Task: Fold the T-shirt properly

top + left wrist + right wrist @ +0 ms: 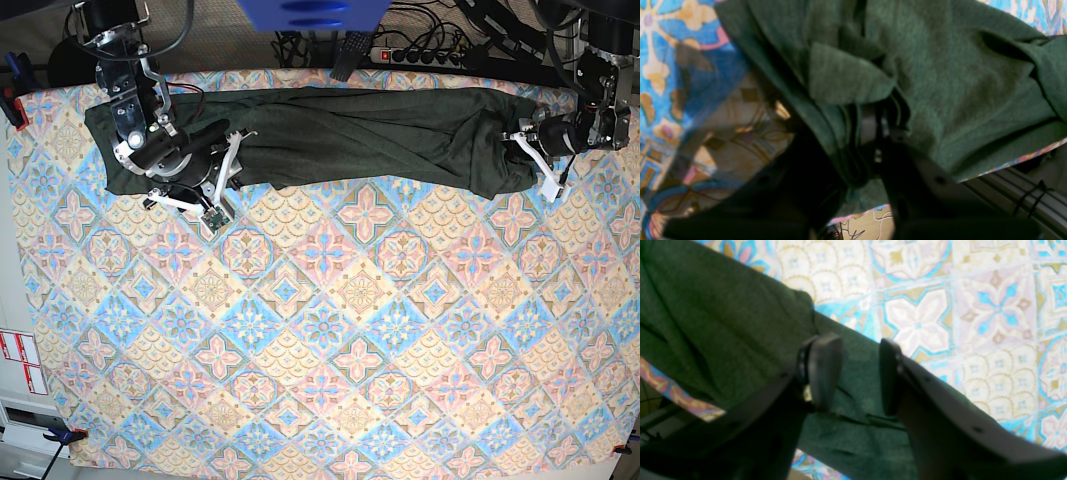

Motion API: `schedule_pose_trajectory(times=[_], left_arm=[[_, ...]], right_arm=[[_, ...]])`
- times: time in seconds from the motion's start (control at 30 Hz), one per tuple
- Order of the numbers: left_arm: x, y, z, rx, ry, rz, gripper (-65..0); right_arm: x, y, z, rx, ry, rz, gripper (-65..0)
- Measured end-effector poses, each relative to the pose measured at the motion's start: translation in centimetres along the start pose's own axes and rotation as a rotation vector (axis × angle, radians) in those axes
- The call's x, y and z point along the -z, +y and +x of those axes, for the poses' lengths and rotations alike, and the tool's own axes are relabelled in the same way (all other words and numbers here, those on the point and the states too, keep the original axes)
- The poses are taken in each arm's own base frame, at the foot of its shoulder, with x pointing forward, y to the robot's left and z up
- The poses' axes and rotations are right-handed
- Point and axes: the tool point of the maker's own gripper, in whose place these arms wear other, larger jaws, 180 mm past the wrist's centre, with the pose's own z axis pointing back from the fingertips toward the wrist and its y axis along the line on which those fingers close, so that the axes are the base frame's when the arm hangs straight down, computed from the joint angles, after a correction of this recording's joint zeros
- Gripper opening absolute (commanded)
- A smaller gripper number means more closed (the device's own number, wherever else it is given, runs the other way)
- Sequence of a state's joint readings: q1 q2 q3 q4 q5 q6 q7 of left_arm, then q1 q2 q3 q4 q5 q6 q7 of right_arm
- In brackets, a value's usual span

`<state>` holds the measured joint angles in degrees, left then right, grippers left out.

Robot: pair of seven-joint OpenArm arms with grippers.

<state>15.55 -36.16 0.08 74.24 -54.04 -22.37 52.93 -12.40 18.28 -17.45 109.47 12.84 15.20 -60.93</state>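
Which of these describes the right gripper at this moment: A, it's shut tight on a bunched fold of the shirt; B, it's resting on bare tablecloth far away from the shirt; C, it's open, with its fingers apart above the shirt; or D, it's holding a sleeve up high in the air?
C: in the right wrist view the right gripper shows a clear gap between its fingers, with the green T-shirt lying flat beneath them, not pinched.
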Motion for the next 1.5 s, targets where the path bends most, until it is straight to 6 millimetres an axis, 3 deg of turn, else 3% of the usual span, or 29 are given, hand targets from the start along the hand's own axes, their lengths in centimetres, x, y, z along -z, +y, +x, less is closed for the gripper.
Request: schedule_pose_trajectory(times=[0.27,0.53,0.77,1.0,1.2,1.5], left_arm=[[-0.9,1.0,2.3,-0.037,-0.086,0.017,-65.0],[-4.9,6.9,4.9,-0.005,-0.167,0.238,-65.0],[-7.4,8.9,7.9,0.021,-0.258,0.314,-65.0],[-10.1,11.2,9.0,0.031,-0.293,0.396,-65.0],[-9.8,9.7,8.9,0.054,-0.299,0.380,-65.0],[-7.2,-0.1,6.6,0.151,-0.283,0.223,-65.0]], right_arm=[[0.0,0.1,-0.1,0.000,0.002,0.002,-44.0],[0.0,0.0,-0.1,-0.001,0.003,0.000,-44.0],[0.0,0.0,-0.1,-0.001,0.003,-0.001,-44.0],[0.0,0.0,-0.1,-0.001,0.003,0.000,-44.0],[0.0,0.0,-0.1,-0.001,0.000,0.000,-44.0],[-0.1,-0.1,-0.1,0.000,-0.001,-0.003,-44.0]])
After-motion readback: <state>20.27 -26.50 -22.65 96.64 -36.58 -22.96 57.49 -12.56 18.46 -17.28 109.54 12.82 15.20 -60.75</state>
